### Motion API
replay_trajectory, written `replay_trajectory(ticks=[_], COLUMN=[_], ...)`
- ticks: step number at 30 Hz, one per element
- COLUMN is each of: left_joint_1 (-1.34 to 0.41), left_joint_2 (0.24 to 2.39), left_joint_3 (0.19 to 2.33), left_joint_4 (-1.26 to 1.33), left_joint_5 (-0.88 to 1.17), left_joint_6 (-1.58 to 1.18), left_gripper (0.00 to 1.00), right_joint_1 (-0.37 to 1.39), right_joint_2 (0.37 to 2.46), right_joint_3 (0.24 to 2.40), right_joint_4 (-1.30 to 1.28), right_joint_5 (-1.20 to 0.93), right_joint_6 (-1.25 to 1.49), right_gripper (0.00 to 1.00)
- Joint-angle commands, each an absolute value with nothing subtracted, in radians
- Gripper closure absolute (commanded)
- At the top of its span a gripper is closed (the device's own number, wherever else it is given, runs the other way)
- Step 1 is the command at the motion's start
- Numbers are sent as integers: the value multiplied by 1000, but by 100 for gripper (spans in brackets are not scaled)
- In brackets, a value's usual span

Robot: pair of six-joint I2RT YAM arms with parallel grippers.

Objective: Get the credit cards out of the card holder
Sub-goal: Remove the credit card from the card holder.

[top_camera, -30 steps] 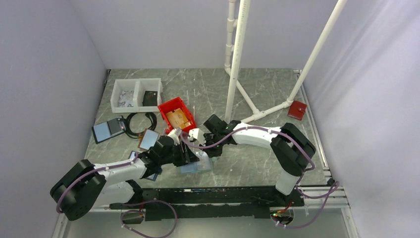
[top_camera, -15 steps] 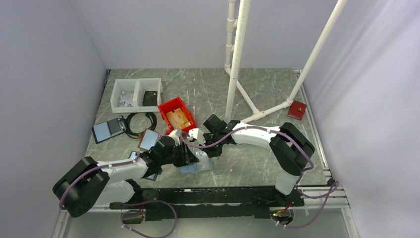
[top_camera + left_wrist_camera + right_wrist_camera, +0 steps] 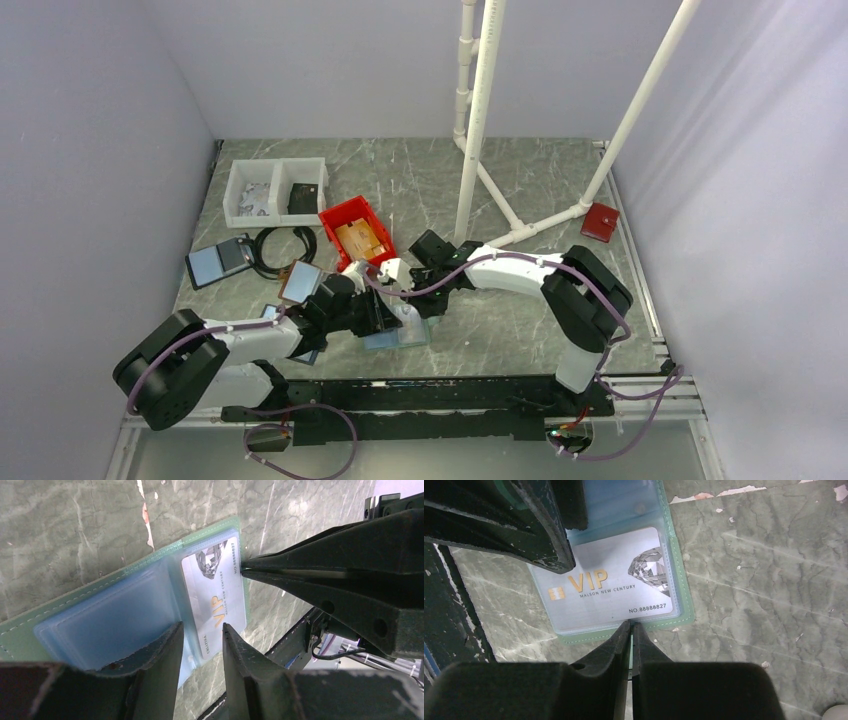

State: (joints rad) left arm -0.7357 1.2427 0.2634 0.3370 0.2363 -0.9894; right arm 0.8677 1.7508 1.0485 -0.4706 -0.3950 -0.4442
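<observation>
On the green-grey marbled tabletop point(image 3: 500, 325), between pale lilac walls point(image 3: 330, 70), both arms meet over the card holder point(image 3: 115, 620).
It lies open and flat near the front edge, a silver VIP card point(image 3: 609, 587) in its pocket. Over it, the left gripper point(image 3: 202, 630) has its fingers parted; the right gripper point(image 3: 630, 626) has its fingers pressed together at the teal edge.

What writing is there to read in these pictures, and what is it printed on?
"VIP": gold letters on the silver card.
"MALSON NEW CENTURY": same card, under VIP.
"NO.88888827": same card, below the diamond picture.
Gold chip mark near one short edge of the card: not writing.
Nothing else readable.
</observation>
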Motion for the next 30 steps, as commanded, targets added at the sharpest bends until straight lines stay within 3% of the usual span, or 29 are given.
replay_trajectory(ticks=[1, 16, 20, 24, 30], left_joint_1=[-739, -740, -739, -739, -738], left_joint_2=[1252, 1318, 1305, 1270, 1211], left_joint_3=[258, 251, 253, 246, 203], left_joint_4=[371, 433, 419, 395, 407], left_joint_5=[244, 268, 263, 250, 229], left_joint_6=[-982, -996, -994, -990, -986], left_gripper=[60, 69, 80, 100, 100], right_joint_1=[869, 874, 873, 869, 856], right_joint_2=[1763, 1819, 1821, 1824, 1820], right_joint_3=[1089, 1135, 1132, 1131, 1135], right_joint_4=[-503, -515, -511, -508, -514], right_joint_5=[-402, -502, -482, -463, -460], right_joint_6=[-451, -388, -384, -383, -391], right_gripper=[93, 93, 93, 93, 90])
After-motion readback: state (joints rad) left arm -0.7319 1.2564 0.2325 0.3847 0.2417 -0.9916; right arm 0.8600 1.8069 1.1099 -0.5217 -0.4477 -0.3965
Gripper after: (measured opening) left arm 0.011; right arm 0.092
